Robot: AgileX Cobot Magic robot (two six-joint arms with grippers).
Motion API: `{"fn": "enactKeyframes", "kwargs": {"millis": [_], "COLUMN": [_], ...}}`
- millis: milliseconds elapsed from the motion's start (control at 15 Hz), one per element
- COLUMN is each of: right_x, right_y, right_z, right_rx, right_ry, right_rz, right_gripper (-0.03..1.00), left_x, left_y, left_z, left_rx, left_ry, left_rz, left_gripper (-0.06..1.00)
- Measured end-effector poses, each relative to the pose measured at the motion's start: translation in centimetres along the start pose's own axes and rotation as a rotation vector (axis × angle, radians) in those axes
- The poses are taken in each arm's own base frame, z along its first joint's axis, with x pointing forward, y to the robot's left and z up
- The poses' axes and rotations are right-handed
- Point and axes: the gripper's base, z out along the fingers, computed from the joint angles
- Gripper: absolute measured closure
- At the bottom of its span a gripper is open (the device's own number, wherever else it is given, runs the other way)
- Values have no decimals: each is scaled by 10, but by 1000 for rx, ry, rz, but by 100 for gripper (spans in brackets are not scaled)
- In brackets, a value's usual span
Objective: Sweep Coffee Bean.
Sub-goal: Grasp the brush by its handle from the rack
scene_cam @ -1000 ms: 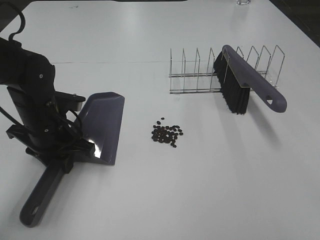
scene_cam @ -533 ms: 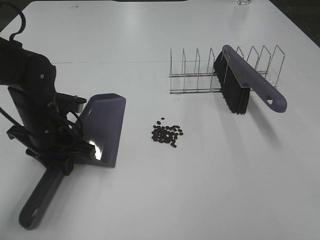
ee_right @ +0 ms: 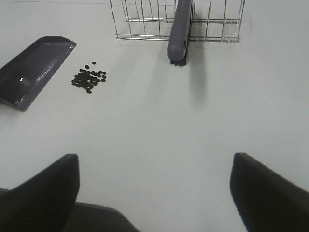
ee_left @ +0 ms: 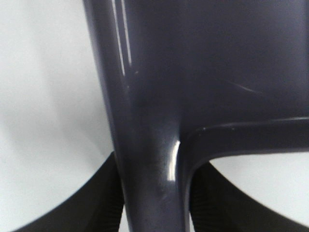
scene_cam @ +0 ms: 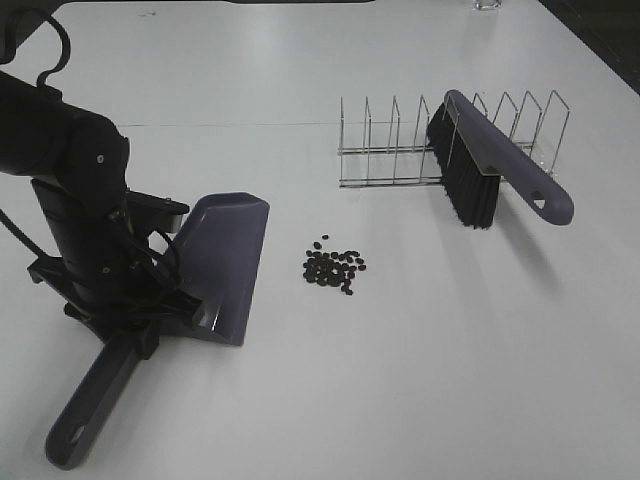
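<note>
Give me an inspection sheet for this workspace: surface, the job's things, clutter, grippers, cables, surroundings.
Surface: white table, bare except for the items below.
Job's things: coffee beans in a loose cluster; dustpan beside them, not touching; brush resting in the wire rack, untouched.
Clutter: only the wire rack.
Grippers: left gripper shut on the dustpan's handle; right gripper open, empty, away from everything.
Cables: black cable looping off the left arm.
Surroundings: dark floor past the table's edge; otherwise nothing seen.
</note>
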Motion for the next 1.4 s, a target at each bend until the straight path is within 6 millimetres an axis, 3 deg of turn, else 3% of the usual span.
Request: {"fn": "enactKeyframes", "kwargs": {"millis": [133, 267, 467, 667, 733, 867, 933, 1067, 1267, 1400], "right_x": [-21, -40, -78, -120, -129, -156, -177, -195, -205, -198], "right_y": [-1, -2, -5, -10, -10, -15, -19, -23, -28, -32], "right_z": [10, 24, 61, 118, 128, 182, 234, 284, 350, 395], "right_rx": [12, 19, 29, 34, 33, 34, 33, 25, 5, 0], "right_ry": [142, 225, 270, 427, 443, 542, 618, 668, 725, 774], "right_rz": [77, 106, 122, 103, 98, 93, 89, 73, 27, 23], "right_gripper": [6, 4, 3, 3, 3, 3, 3, 3, 3, 3], "left_x": [0, 0, 1, 1, 1, 2, 2, 2, 2, 2], "left_y": [0, 0, 0, 0, 0, -1, -1, -1, -1, -1], "left_z": [0, 0, 0, 0, 0, 0, 0, 0, 0, 0], "left_rx": [0, 1, 1, 4, 4, 0, 0, -1, 3, 2], "left_ry": [2, 4, 6, 12, 15, 15, 17, 18, 19, 22], "left_rz": [-1, 0, -1, -5, -5, 0, 1, 0, -3, -3], "left_gripper": [59, 59, 59, 59, 59, 59, 59, 59, 59, 59]}}
